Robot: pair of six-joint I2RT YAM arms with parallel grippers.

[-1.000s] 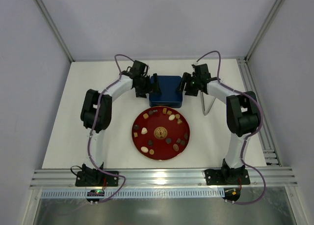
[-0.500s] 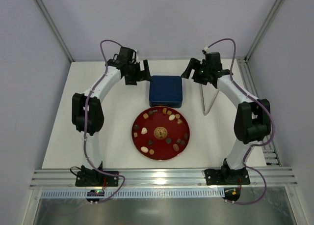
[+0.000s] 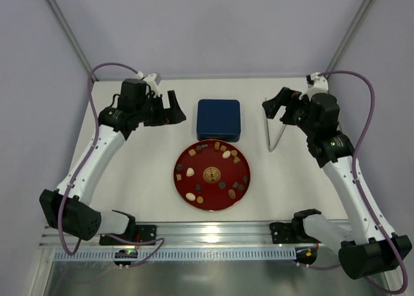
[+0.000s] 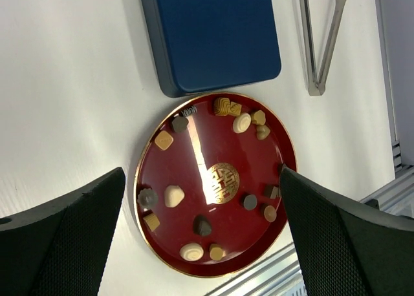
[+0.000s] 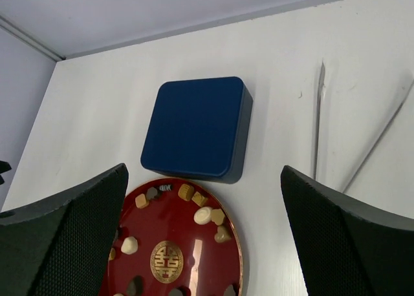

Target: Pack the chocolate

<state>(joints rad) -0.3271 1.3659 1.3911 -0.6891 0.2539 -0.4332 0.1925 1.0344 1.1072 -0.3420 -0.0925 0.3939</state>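
The left gripper (image 3: pixel 173 108) and the right gripper (image 3: pixel 275 107) both stand wide open and hold nothing; each wrist view shows its two dark fingers (image 4: pixel 61 241) far apart with the blue box and the red tray in view between them. One second ago both grippers were at the two sides of the blue box (image 3: pixel 218 119), and now they have pulled back, one to the left and one to the right, so nothing touches it. The box lies closed, with its lid on, toward the far edge of the white table (image 3: pixel 142 173). Just in front of it, the red tray (image 3: pixel 211 175) carries loose chocolates (image 3: pixel 226 154) around its rim. A pair of metal tongs (image 3: pixel 273 131) lies to the right of the box. It seems the chocolates on the tray are not packed at this moment.
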